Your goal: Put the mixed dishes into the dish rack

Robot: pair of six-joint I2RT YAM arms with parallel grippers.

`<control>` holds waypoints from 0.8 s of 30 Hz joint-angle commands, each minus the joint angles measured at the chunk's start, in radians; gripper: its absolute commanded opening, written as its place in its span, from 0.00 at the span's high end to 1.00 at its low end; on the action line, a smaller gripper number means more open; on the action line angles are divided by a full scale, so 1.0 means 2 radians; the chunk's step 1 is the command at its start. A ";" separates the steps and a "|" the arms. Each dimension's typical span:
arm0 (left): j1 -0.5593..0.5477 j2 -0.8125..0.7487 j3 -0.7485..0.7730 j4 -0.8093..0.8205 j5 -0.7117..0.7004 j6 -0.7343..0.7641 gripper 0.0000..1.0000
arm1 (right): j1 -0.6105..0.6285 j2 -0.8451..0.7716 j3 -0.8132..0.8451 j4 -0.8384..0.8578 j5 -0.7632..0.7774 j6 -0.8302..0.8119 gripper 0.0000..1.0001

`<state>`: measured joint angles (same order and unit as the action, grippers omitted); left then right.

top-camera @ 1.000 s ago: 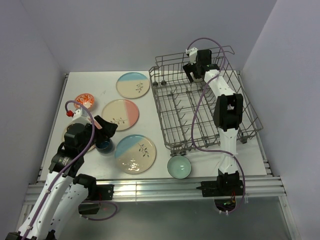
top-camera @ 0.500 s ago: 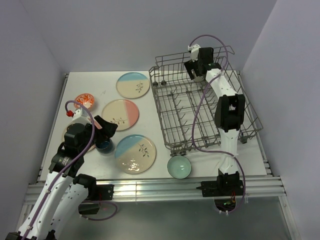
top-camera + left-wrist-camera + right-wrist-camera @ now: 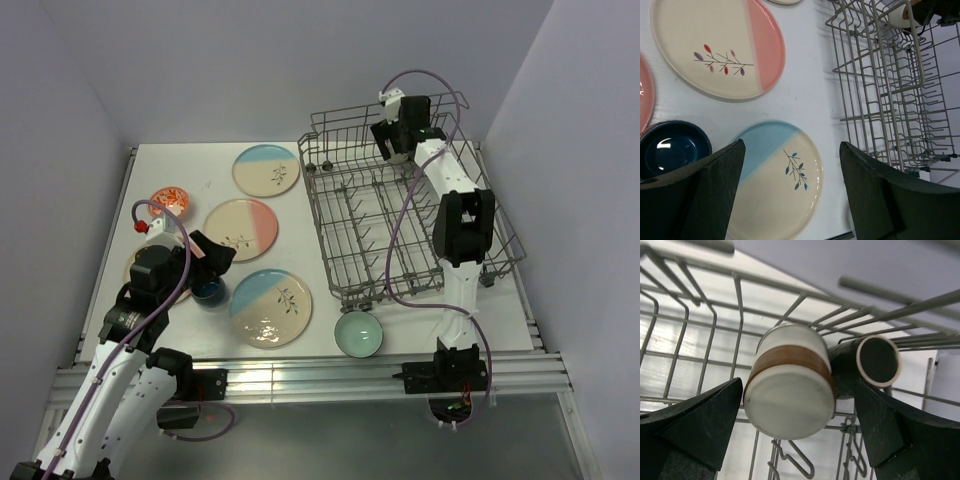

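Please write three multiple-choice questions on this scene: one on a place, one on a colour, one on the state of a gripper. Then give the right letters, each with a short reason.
1. Where is the teal bowl?
A. on the table, before the near edge of the rack
B. inside the rack
C. held up in the air

2. The plate beside the teal bowl is half cream. What is its other half?
A. pink
B. blue
C. green

3. How is the right gripper at the mug?
A. shut on it
B. shut on a rack wire
C. open, one finger on each side of it

Answers:
1 A: the top view shows the bowl on the white table, just outside the rack.
2 B: its far half is pale blue.
3 C: the right wrist view shows both fingers spread wide with the mug between them.
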<state>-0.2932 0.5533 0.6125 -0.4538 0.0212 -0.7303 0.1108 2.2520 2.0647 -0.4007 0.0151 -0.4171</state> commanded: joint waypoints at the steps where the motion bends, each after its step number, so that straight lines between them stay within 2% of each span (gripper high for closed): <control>1: 0.002 -0.003 0.006 0.014 0.003 -0.006 0.17 | -0.005 -0.041 -0.018 0.017 -0.003 -0.002 0.02; 6: 0.002 -0.004 0.004 0.012 0.003 -0.008 0.17 | -0.004 -0.035 -0.028 0.023 0.003 -0.007 0.04; 9: 0.002 -0.008 0.004 0.011 0.002 -0.008 0.17 | -0.004 -0.045 -0.048 0.037 0.002 -0.008 0.09; 19: 0.002 -0.011 0.002 0.011 0.003 -0.011 0.17 | -0.005 -0.068 -0.080 0.058 -0.004 -0.012 0.37; 24: 0.002 -0.011 0.001 0.011 0.003 -0.011 0.17 | -0.005 -0.070 -0.071 0.052 -0.022 0.008 0.42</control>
<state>-0.2932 0.5362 0.6117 -0.4541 0.0212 -0.7460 0.1078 2.1902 1.9041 -0.3470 -0.0021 -0.4309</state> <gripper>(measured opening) 0.828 0.721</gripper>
